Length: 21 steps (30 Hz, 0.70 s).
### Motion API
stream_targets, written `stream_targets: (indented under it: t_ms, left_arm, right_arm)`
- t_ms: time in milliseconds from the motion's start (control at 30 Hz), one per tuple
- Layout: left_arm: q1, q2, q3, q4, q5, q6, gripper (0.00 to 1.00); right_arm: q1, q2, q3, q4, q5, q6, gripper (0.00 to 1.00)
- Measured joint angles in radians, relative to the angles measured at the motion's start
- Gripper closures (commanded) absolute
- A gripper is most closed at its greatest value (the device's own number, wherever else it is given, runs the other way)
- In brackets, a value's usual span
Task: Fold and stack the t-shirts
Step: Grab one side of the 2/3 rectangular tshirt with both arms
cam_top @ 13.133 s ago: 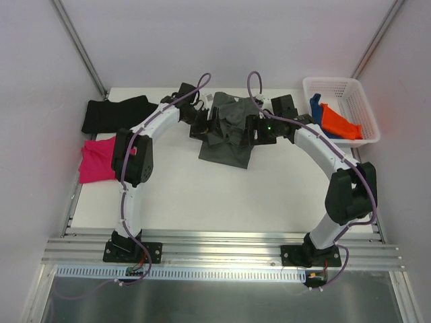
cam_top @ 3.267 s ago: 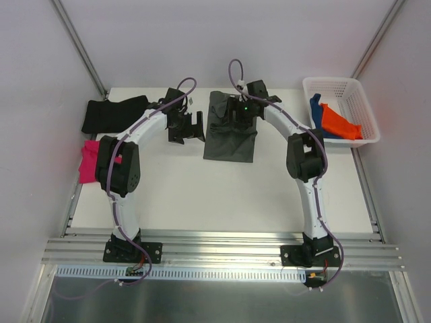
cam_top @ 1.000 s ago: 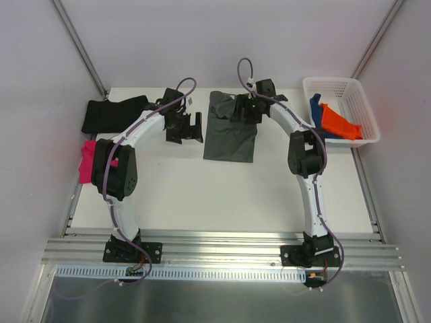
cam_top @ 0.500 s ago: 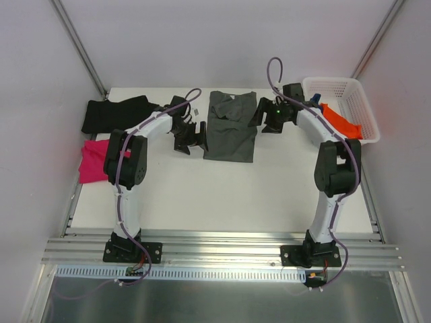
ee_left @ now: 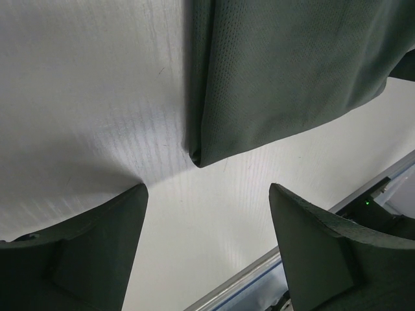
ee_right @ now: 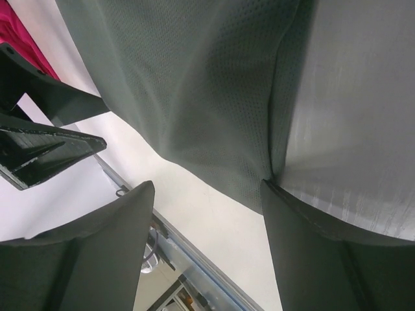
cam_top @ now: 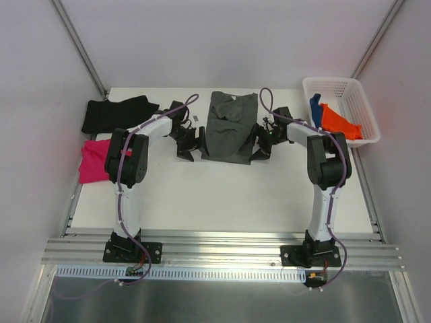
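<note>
A dark grey t-shirt (cam_top: pixel 231 128) lies folded into a narrow rectangle at the back middle of the table. My left gripper (cam_top: pixel 192 151) stands open at its near left corner. In the left wrist view that corner of the grey t-shirt (ee_left: pixel 202 155) lies just ahead of the left gripper (ee_left: pixel 207 249), with only bare table between the fingers. My right gripper (cam_top: pixel 260 151) is open at the near right corner. In the right wrist view the grey t-shirt (ee_right: pixel 194 84) hem meets one fingertip (ee_right: pixel 275 194). A black t-shirt (cam_top: pixel 114 113) and a magenta t-shirt (cam_top: pixel 93 160) lie at the left.
A white lattice basket (cam_top: pixel 350 86) at the back right holds an orange t-shirt (cam_top: pixel 340 122) and a blue t-shirt (cam_top: pixel 314 105). The table's front rail (cam_top: pixel 222 252) runs past both arm bases. My left gripper's fingers (ee_right: pixel 45 139) show in the right wrist view.
Both grippers have come down toward me along the grey t-shirt's sides to its near corners. The right arm lowered toward the table. The shirt lies flat.
</note>
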Motion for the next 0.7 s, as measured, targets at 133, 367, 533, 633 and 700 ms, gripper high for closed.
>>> stream_targets:
  t_ms: [133,367,533,633,700]
  left_arm:
    - [0.006,0.016,0.016,0.000,0.020,-0.010,0.27]
    - [0.006,0.025,0.033,0.000,0.012,-0.014,0.28]
    - [0.006,0.025,0.036,0.000,-0.002,-0.014,0.34]
    - [0.006,0.029,0.036,0.003,0.000,-0.016,0.39]
    - [0.006,0.032,0.034,0.009,0.016,-0.021,0.39]
  right_arm:
    - [0.001,0.000,-0.011,0.003,-0.013,0.007,0.29]
    - [-0.005,-0.029,-0.054,-0.015,-0.020,-0.002,0.29]
    - [-0.017,-0.064,-0.098,-0.043,-0.008,-0.016,0.29]
    - [-0.023,-0.071,-0.109,-0.053,-0.003,-0.021,0.28]
    - [-0.024,-0.071,-0.109,-0.055,-0.003,-0.021,0.28]
